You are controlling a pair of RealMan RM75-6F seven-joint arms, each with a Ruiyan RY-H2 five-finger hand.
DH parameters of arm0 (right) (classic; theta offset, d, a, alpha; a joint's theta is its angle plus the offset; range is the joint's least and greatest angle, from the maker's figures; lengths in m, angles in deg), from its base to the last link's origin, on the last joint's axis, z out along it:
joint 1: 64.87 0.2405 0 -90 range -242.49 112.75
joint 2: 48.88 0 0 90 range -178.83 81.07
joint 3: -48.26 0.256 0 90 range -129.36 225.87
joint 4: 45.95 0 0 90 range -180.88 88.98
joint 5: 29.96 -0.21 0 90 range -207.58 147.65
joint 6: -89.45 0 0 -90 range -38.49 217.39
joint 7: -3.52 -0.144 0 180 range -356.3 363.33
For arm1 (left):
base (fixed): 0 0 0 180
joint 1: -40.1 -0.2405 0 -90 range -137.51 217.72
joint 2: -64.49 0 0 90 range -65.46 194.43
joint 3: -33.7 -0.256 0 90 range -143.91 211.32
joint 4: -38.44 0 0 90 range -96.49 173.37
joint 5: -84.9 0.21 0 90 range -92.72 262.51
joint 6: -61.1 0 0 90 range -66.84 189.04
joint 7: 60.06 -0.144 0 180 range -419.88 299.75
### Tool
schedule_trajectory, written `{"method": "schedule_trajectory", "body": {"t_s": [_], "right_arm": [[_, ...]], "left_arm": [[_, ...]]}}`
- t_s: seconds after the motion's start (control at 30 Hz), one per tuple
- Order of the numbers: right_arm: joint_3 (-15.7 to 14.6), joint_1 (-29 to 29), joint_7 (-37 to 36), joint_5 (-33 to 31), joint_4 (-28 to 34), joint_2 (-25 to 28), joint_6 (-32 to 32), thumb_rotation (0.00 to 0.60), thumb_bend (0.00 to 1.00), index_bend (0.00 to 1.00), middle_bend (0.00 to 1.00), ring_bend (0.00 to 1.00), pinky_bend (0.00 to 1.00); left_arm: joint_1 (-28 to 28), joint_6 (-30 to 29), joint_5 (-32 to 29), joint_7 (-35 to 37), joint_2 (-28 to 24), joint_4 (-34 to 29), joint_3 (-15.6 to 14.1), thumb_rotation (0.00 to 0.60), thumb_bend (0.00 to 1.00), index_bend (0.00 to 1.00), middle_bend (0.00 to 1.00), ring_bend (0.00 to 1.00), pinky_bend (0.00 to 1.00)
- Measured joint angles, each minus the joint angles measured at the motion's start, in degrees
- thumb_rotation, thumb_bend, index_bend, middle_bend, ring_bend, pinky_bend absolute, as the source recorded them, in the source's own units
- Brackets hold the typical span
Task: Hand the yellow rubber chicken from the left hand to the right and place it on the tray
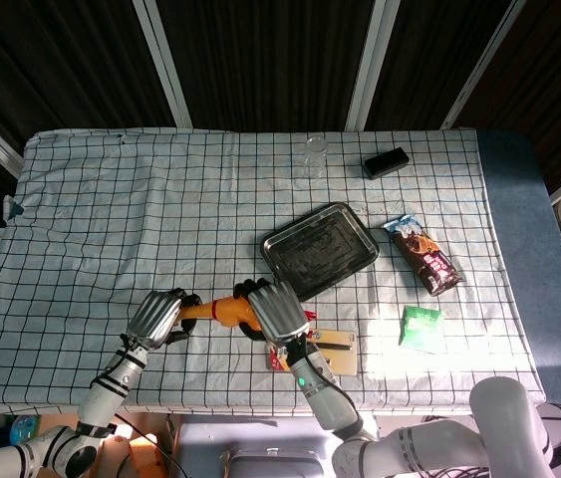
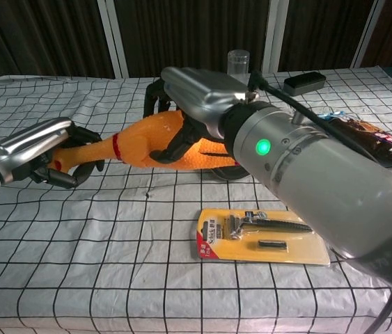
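The tablecloth (image 1: 111, 199) was white with a black grid. Above it, the rubber chicken (image 2: 147, 139) was yellow-orange with a red neck band. The tray (image 1: 320, 249) was dark metallic grey. Beside the tray, the razor pack (image 2: 262, 235) was yellow with a red end, and the sachet (image 1: 421, 327) green.

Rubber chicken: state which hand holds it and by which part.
Both. The left hand grips the yellow rubber chicken by its thin neck end; the right hand wraps its fingers around the fat body.
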Motion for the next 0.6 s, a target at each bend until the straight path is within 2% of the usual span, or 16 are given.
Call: {"method": "schedule_trajectory", "body": {"t_s": [0.03, 0.07, 0.1, 0.13, 0.2, 0.3, 0.6], "right_arm": [[0.0, -0.1, -0.1, -0.2, 0.4, 0.7, -0.7, 0.600, 0.39, 0.28, 0.38, 0.27, 0.39], [-0.1, -0.1, -0.2, -0.6, 0.8, 1.5, -1.7, 0.600, 0.37, 0.18, 0.30, 0.20, 0.31], [-0.1, -0.2, -0.2, -1.1, 1.1, 2.0, -2.4, 0.600, 0.33, 0.08, 0.17, 0.10, 0.20], [-0.2, -0.2, 0.0, -1.8, 1.5, 2.4, -3.0, 0.600, 0.29, 0.01, 0.07, 0.03, 0.09], [-0.2, 0.0, 0.6, -3.9, 2.5, 3.6, -4.7, 0.600, 0.23, 0.00, 0.00, 0.00, 0.00], [-0.1, 0.4, 1.6, -6.8, 4.2, 5.9, -6.9, 0.600, 0.20, 0.00, 0.00, 0.00, 0.00], [0.1, 0.8, 0.5, -7.3, 5.4, 6.9, -7.7, 0.600, 0.18, 0.00, 0.00, 0.00, 0.00]], "left_arm": [[0.0, 0.0, 0.0, 0.0, 0.0, 0.0, 0.0, 0.600, 0.88, 0.58, 0.77, 0.46, 0.66], [0.0, 0.0, 0.0, -0.1, 0.0, -0.1, 0.0, 0.600, 0.87, 0.58, 0.77, 0.46, 0.66], [0.0, 0.0, 0.0, -0.1, -0.1, -0.1, 0.0, 0.600, 0.87, 0.58, 0.77, 0.46, 0.66], [0.0, 0.0, 0.0, -0.2, -0.1, -0.1, 0.0, 0.600, 0.87, 0.58, 0.77, 0.46, 0.66], [0.0, 0.0, 0.0, -0.4, -0.1, -0.2, 0.0, 0.600, 0.87, 0.58, 0.77, 0.46, 0.66], [0.0, 0.0, -0.2, -0.6, -0.2, -0.2, 0.1, 0.600, 0.87, 0.58, 0.77, 0.46, 0.66], [0.0, 0.0, -0.1, -0.9, -0.4, -0.9, 0.2, 0.600, 0.88, 0.58, 0.77, 0.46, 0.66]]}}
